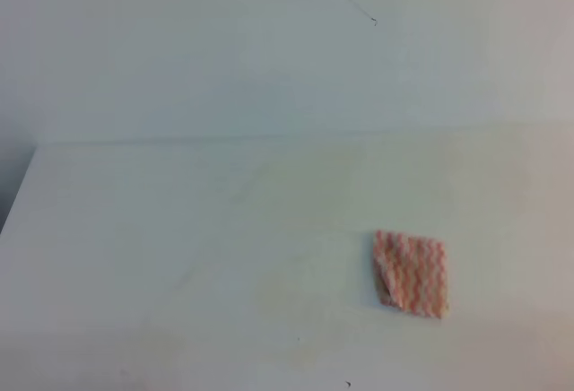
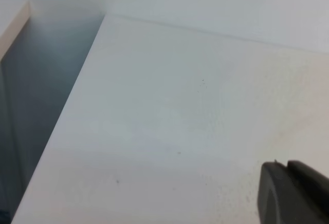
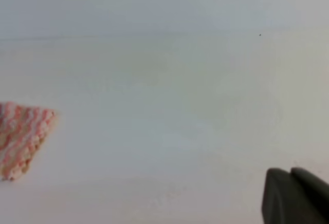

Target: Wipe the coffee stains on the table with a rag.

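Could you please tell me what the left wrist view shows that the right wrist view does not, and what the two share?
Only the left wrist view shows the left edge of the plain white flat tabletop and the dark gap beside it. Only the right wrist view shows the small folded cloth with pink-and-white zigzag stripes, lying flat at the left border, partly cropped. Both show bare tabletop, a pale back wall and a dark gripper part in the lower right corner. No distinct coffee stain is visible in either.
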Controlling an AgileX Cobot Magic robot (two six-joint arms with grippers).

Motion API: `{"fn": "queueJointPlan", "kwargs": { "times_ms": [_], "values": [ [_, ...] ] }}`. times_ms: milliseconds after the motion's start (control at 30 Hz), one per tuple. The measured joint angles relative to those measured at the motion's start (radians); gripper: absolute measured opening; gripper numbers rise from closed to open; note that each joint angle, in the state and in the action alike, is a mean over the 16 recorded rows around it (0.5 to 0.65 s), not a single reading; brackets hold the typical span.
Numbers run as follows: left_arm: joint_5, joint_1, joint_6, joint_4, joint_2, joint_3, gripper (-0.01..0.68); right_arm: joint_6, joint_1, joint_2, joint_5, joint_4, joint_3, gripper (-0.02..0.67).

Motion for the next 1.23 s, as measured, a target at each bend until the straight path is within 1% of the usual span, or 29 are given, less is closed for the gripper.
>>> {"fn": "queueJointPlan", "kwargs": {
  "times_ms": [400,1233],
  "values": [
    [0.000,0.000,0.000,0.000,0.000,0.000,0.000,0.022,0.000,0.001,-0.003,0.005,-0.002,-0.001],
    [0.000,0.000,0.000,0.000,0.000,0.000,0.000,0.022,0.000,0.002,-0.005,0.006,-0.002,-0.001]
  ]
}}
